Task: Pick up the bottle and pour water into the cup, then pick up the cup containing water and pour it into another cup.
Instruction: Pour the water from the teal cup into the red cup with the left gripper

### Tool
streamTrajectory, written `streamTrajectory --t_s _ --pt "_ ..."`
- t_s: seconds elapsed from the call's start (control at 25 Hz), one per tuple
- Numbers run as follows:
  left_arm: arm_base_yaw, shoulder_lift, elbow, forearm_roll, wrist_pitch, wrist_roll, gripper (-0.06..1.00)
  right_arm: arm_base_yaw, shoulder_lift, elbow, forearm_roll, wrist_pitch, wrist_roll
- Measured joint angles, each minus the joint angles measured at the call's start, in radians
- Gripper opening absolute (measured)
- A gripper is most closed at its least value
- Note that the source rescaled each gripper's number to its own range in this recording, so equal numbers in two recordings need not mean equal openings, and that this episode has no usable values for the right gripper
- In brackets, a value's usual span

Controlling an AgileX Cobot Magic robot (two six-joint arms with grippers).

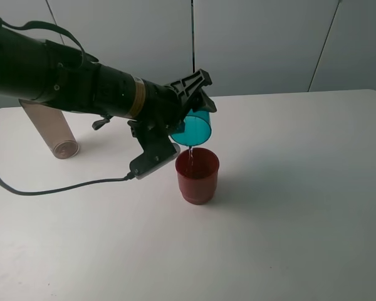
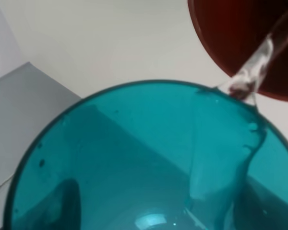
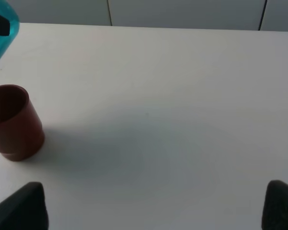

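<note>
Closest to me, the dark red cup (image 1: 197,175) stands upright on the white counter (image 1: 288,207), near its middle. Right above it the left end effector (image 1: 196,105) has the teal cup (image 1: 193,128) clamped in its grip and tipped well over, mouth facing down and toward me, its lower rim hanging just over the red cup's opening without touching it. A thin stream of water (image 1: 190,152) runs from that rim down into the red cup. From the left wrist view the teal cup (image 2: 149,163) fills most of the frame, with water sliding along its inner wall and leaving the lip as a clear thread (image 2: 257,62) into the red cup (image 2: 240,38).

The right end effector (image 3: 153,206) hangs over bare counter, well apart from both cups, fingertips (image 3: 21,206) spread wide with nothing between them; the red cup (image 3: 14,122) sits off to one side in its view.

Farther back on the left, behind the black arm (image 1: 62,78), the bottle (image 1: 50,130) stands on the counter, partly hidden.
</note>
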Motion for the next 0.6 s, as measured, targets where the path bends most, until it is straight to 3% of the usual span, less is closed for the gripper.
streamTrajectory --t_s 0.6 --pt "-0.002 -0.001 -0.001 0.000 -0.002 0.051 0.32 0.000 0.000 0.000 0.000 0.000 0.000"
